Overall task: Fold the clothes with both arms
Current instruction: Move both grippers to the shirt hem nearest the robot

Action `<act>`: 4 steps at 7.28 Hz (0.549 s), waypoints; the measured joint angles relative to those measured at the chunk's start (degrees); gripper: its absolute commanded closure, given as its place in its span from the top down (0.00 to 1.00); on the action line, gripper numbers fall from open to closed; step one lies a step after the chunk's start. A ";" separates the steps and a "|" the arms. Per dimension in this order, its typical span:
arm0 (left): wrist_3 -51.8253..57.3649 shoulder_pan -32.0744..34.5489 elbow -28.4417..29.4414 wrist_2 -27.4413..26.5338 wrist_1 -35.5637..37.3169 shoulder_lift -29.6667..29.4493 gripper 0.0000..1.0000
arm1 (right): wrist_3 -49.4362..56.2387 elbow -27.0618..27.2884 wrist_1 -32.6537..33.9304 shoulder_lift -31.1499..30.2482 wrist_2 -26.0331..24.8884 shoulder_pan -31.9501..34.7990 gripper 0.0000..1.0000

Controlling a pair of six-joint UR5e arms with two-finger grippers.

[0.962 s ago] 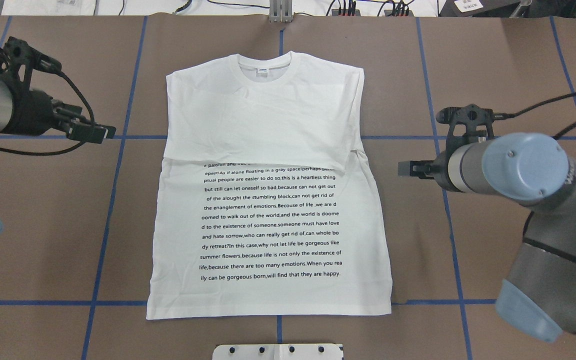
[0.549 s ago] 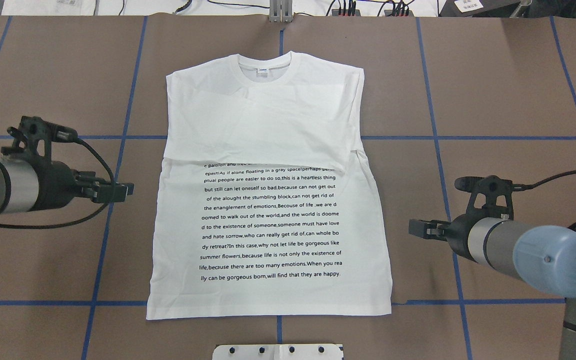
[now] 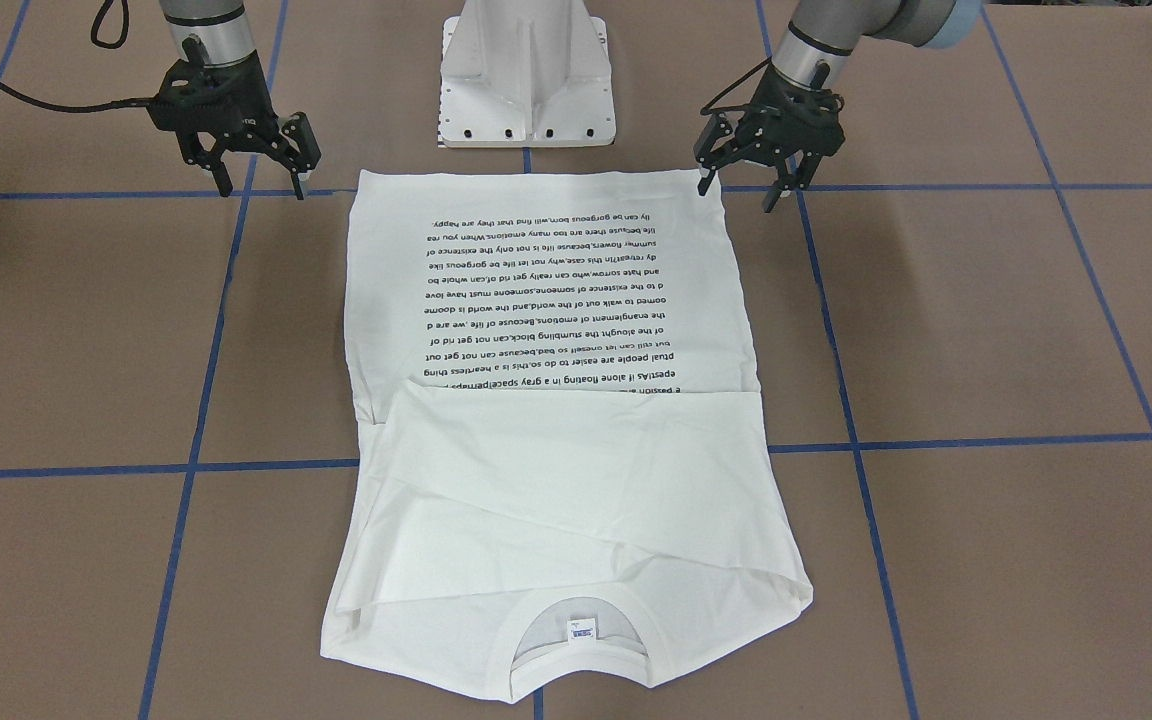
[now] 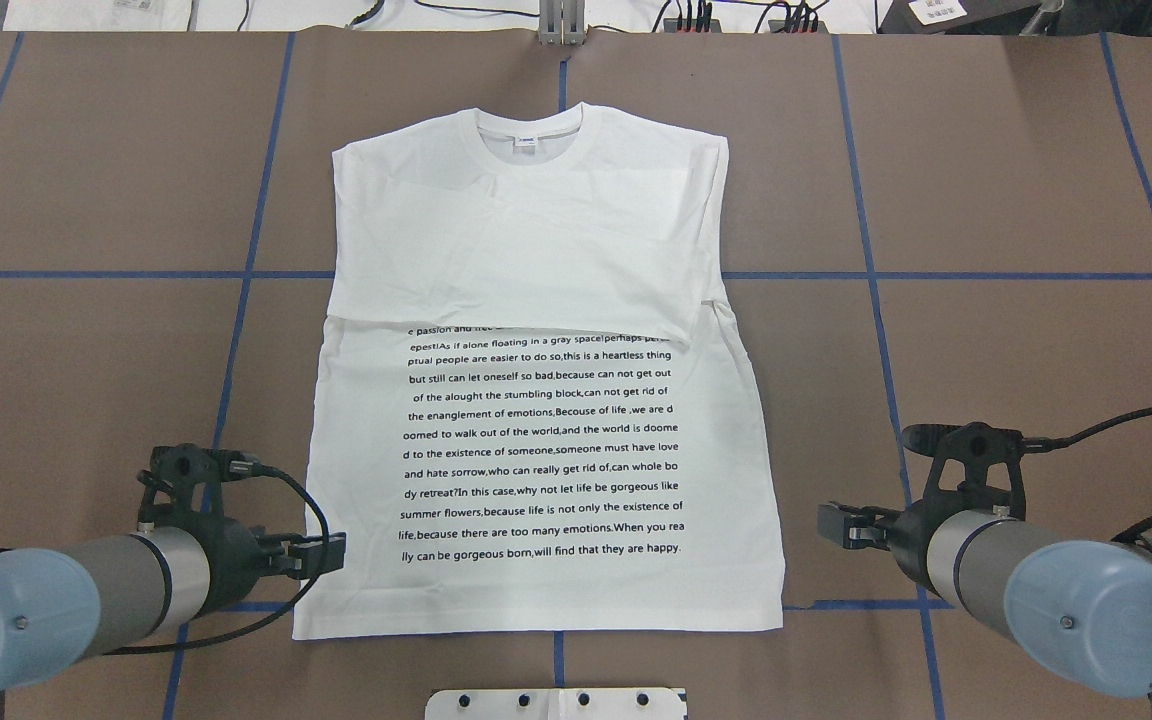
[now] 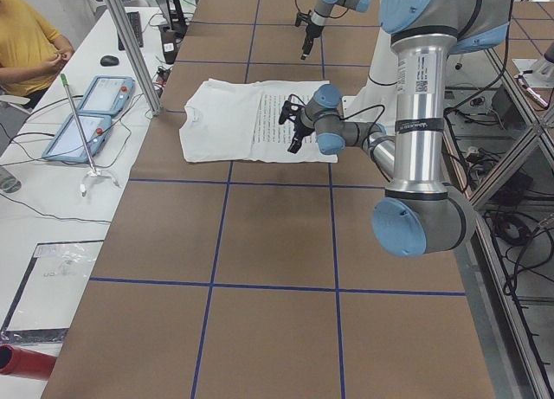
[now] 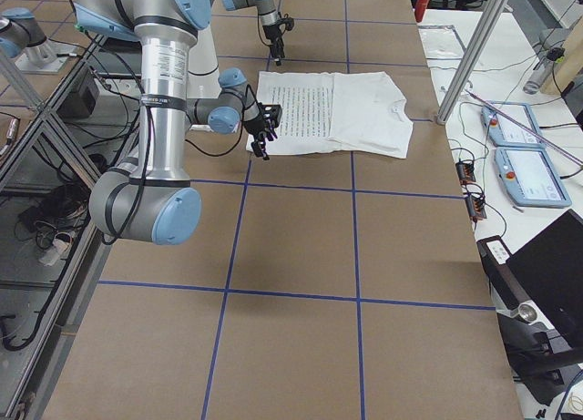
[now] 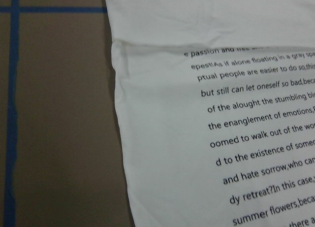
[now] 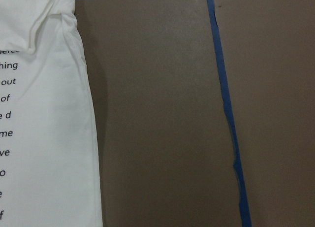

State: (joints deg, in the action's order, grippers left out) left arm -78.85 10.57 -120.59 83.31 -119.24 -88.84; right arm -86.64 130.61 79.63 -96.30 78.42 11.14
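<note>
The white shirt [image 4: 536, 240] lies flat in the middle of the table, text side up, collar at the far end. Its sleeves are folded in across the chest and cover the top lines of text. My left gripper [image 4: 321, 555] hovers open just beside the hem's left corner; the front-facing view shows it [image 3: 736, 195] with its fingers spread. Open as well, my right gripper [image 4: 836, 525] is a short way off the hem's right side, and appears again in the front view [image 3: 264, 185]. Neither holds cloth. The wrist views show the shirt's edges [image 7: 197, 138] [image 8: 49, 138], some of its text and the taped table.
Brown table cover with blue tape lines [image 4: 236, 275]. The white pedestal base [image 3: 528, 70] stands just behind the hem. In the exterior left view, a person in a yellow top [image 5: 26, 35], control tablets [image 5: 86, 113] and a metal post [image 5: 130, 44] are off the far side.
Both arms have swept back toward the robot along the shirt's sides, from sleeve level down to the hem. The shirt has not moved.
</note>
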 measured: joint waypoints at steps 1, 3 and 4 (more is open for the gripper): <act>-1.50 -1.73 0.16 -0.65 3.65 -1.20 0.73 | -0.31 -0.35 0.17 0.33 -0.80 -0.78 1.00; -2.26 -3.23 0.14 -0.97 8.37 -2.03 0.48 | -0.44 -1.37 0.18 1.20 -1.29 -1.23 1.00; -2.30 -3.82 0.13 -0.99 9.84 -2.12 0.48 | -0.46 -1.62 0.18 1.37 -1.37 -1.26 1.00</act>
State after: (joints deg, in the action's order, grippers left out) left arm -81.15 6.75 -120.45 82.32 -109.41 -90.96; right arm -87.09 128.99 79.81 -94.93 77.05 9.88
